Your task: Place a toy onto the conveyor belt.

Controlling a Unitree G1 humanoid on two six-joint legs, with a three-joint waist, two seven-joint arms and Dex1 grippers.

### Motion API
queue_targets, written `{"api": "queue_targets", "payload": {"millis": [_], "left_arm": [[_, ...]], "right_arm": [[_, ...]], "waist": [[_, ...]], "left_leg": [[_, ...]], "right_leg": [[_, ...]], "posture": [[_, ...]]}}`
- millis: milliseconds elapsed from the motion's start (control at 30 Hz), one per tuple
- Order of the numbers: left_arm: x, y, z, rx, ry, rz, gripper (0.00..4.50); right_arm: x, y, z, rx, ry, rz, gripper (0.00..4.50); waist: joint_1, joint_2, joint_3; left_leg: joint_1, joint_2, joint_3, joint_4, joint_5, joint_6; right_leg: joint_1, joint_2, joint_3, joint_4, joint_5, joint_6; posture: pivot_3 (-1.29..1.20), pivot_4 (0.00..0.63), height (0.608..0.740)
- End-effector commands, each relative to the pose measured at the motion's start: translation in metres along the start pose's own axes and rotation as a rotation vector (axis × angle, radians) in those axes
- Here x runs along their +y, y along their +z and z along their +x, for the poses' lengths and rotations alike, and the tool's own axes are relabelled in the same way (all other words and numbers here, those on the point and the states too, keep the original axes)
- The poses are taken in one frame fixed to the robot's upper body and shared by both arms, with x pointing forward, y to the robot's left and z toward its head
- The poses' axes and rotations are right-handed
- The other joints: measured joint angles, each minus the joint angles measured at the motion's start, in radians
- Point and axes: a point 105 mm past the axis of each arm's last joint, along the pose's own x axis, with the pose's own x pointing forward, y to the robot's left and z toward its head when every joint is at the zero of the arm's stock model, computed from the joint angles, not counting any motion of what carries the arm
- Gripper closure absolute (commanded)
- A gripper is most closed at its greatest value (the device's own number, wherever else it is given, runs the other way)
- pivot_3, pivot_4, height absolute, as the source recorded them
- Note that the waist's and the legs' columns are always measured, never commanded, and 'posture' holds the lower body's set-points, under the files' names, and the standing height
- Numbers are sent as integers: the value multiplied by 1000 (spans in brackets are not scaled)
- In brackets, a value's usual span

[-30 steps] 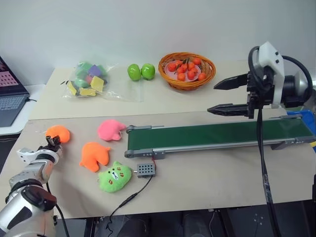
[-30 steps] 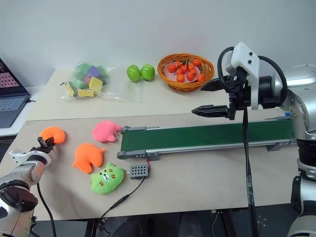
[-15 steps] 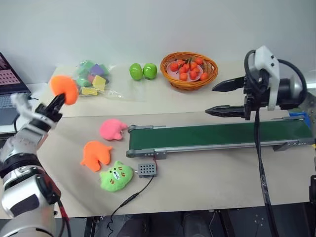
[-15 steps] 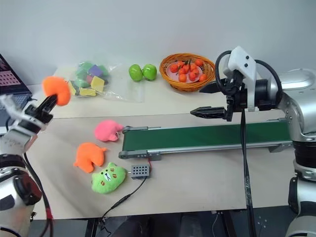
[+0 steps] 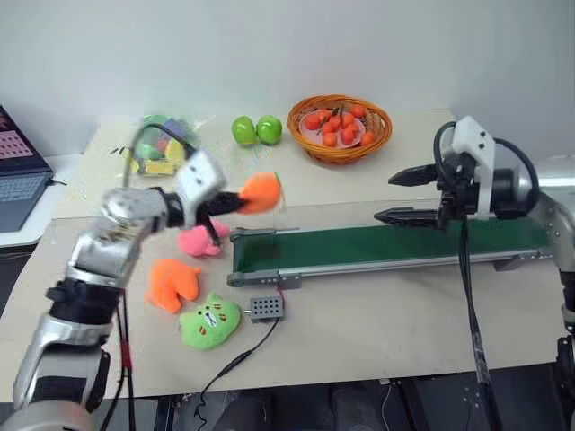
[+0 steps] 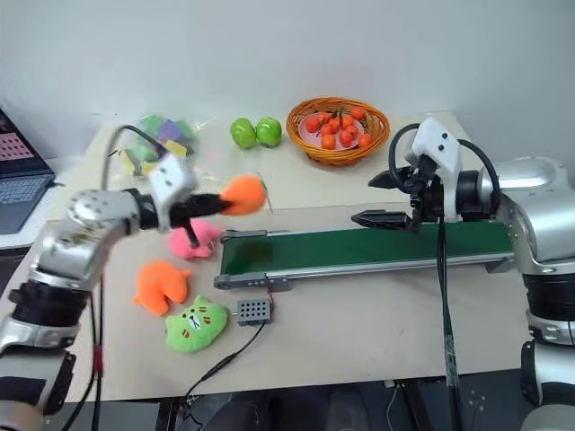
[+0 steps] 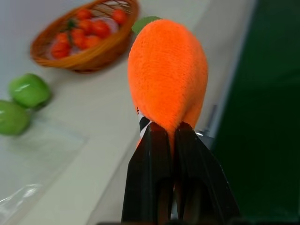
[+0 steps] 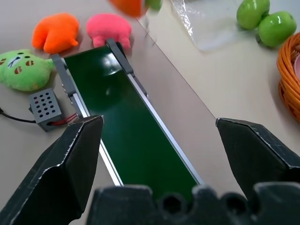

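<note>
The toy [image 5: 260, 191], a small rounded orange plush, hangs in the air just beyond the left end of the conveyor belt [image 5: 395, 244]. My left gripper [image 5: 237, 201] is shut on its lower edge; in the left wrist view the toy [image 7: 168, 79] bulges above the closed fingertips [image 7: 154, 136]. The belt is a long dark green strip in a grey frame. Above its middle my right gripper [image 5: 384, 197] stands open and holds nothing, pointing left. In the right wrist view the belt [image 8: 131, 140] runs between its spread fingers.
Left of the belt lie a pink plush [image 5: 202, 241], a flat orange plush [image 5: 173, 283] and a green plush [image 5: 209, 321]. A grey control box [image 5: 266, 309] sits by the belt's left end. At the back stand a fruit basket [image 5: 340, 126], green apples [image 5: 256, 130], a bag of blocks [image 5: 162, 148] and a laptop [image 5: 18, 175].
My left arm has swung up and to the right, carrying the toy from the table's left edge to the belt's left end, with the wrist rolled over. My right gripper has sunk a little.
</note>
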Motion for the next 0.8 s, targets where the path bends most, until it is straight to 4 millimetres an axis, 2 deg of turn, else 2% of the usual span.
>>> {"api": "queue_targets", "payload": {"millis": [33, 267, 367, 467, 633, 800], "left_arm": [[-1, 25, 4, 6, 9, 372, 4424], [-14, -9, 17, 118, -63, 852, 4424], [-22, -18, 21, 86, -73, 977, 4424], [-37, -25, 27, -2, -7, 1090, 4424], [-49, -29, 27, -72, 67, 1091, 4424], [-59, -39, 25, -72, 48, 1139, 4424]], "right_arm": [[0, 10, -9, -48, -44, -47, 0], [-1, 2, -9, -43, -67, -33, 0], [-2, 0, -9, -40, -78, -29, 0], [-3, -1, -9, -42, -84, -28, 0], [-4, -2, -10, -41, -94, -29, 0], [-3, -2, -10, -38, -95, -31, 0]], "waist": [[2, 0, 0], [2, 0, 0], [2, 0, 0], [6, 0, 0], [9, 0, 0], [13, 0, 0]], "left_leg": [[0, 0, 0, 0, 0, 0], [0, 0, 2, -1, 0, 0], [0, 0, 2, -1, 0, 0], [0, 0, 2, -1, 0, 1], [0, 0, 2, -1, 0, 1], [0, 0, 3, -1, 0, 1]], "right_leg": [[0, 0, 0, 0, 0, 0], [0, 0, 0, -1, 0, 0], [0, 0, 0, -2, 0, 0], [0, -1, 0, -2, 0, 1], [0, -1, 0, -2, 1, 1], [0, -1, 0, -1, 1, 1]], "posture": [[0, 150, 740], [0, 150, 740], [0, 150, 740], [0, 150, 740], [0, 150, 740], [0, 150, 740]]}}
